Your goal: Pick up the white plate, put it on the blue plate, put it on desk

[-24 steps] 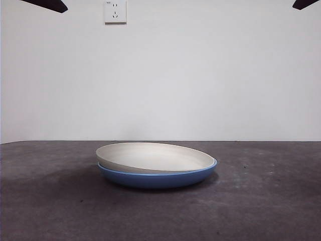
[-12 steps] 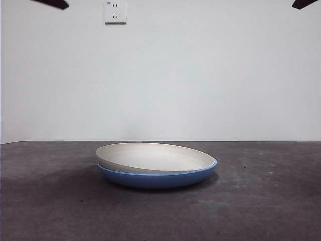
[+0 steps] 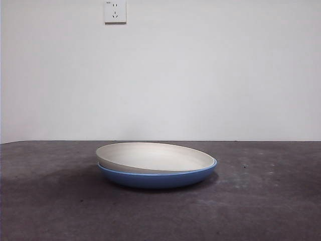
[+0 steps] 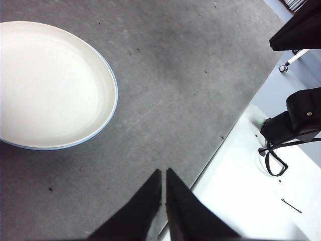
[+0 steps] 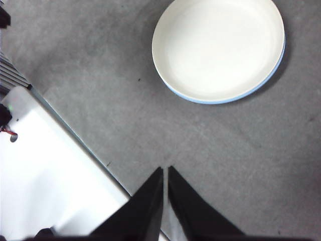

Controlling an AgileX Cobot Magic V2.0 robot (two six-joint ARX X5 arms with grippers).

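On the desk (image 3: 50, 211) we see the white plate (image 3: 153, 156) nested, slightly tilted, in the blue plate (image 3: 158, 178). Our left gripper (image 4: 163, 173) and right gripper (image 5: 165, 170) hang well apart from them, jaws closed and empty. We judge that tilt risky: a knock could slide the white plate off.

Even, soft indoor light, sharp front picture.
A faint shadow pools on the counter (image 3: 60, 201) left of the blue plate (image 3: 155, 179); the white plate (image 4: 50, 85) glares, washed out, in both wrist pictures.
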